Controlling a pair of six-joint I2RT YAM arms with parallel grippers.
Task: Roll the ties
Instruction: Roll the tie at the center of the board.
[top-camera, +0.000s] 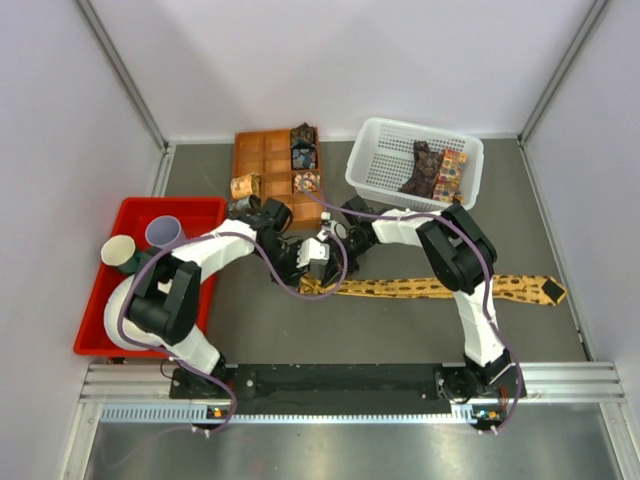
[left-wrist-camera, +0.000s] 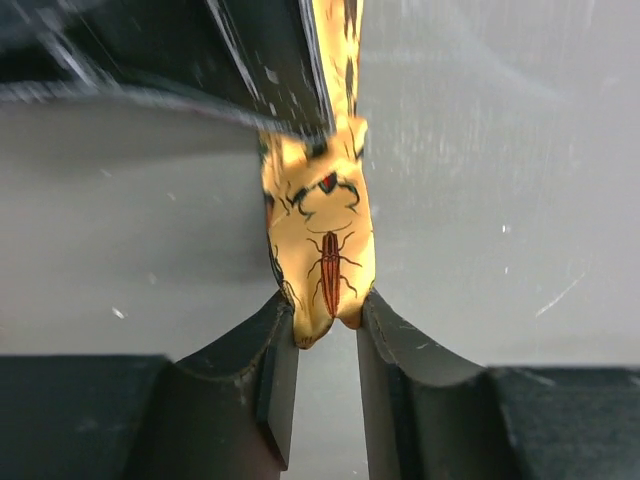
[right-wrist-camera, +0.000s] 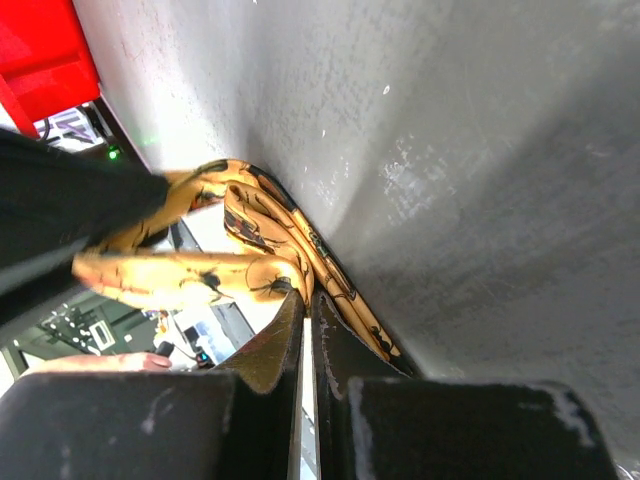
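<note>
A: Left gripper (left-wrist-camera: 325, 328), what's the state?
B: Clamped. Both fingers (left-wrist-camera: 272, 365) squeeze the folded end of the golden-yellow tie (left-wrist-camera: 320, 235). The fold sits right between the tips, and the strip runs away ahead of them on the table (left-wrist-camera: 500, 250).
A: Why hold it there?
B: My read is that the fold is the roll's core. It's pinched so it can't spring open while more strip gets wound on.
A: Right gripper (right-wrist-camera: 306, 303)?
B: Fingers pressed together, barely a slit. Tie fabric loops up to the tips and looks nipped between them, with a second band lying just beside one finger. I'd judge it's pinning the strip just ahead of the left fingertips to keep it taut.
A: Rest of the tie?
B: In the overhead view the long tail trails well away from both pairs of fingers on the right arm's side, with the wide end farthest out.
A: Counts, quick.
B: One yellow tie. In the orange-brown tray (top-camera: 262, 150), beyond the fingertips, there's a pale roll (top-camera: 245, 186), a small roll (top-camera: 307, 182) and a dark lump (top-camera: 303, 150). That's three for sure, and the lump could be two, can't tell.
A: Basket?
B: The white basket (top-camera: 372, 150), beyond the right fingers, holds two unrolled ties: a dark brown tie (top-camera: 420, 170) and a multicoloured tie (top-camera: 451, 175). Probably queued.
A: Anything else?
B: A red bin (top-camera: 100, 300) behind the left fingers, with two cups (top-camera: 165, 232) in it.
</note>
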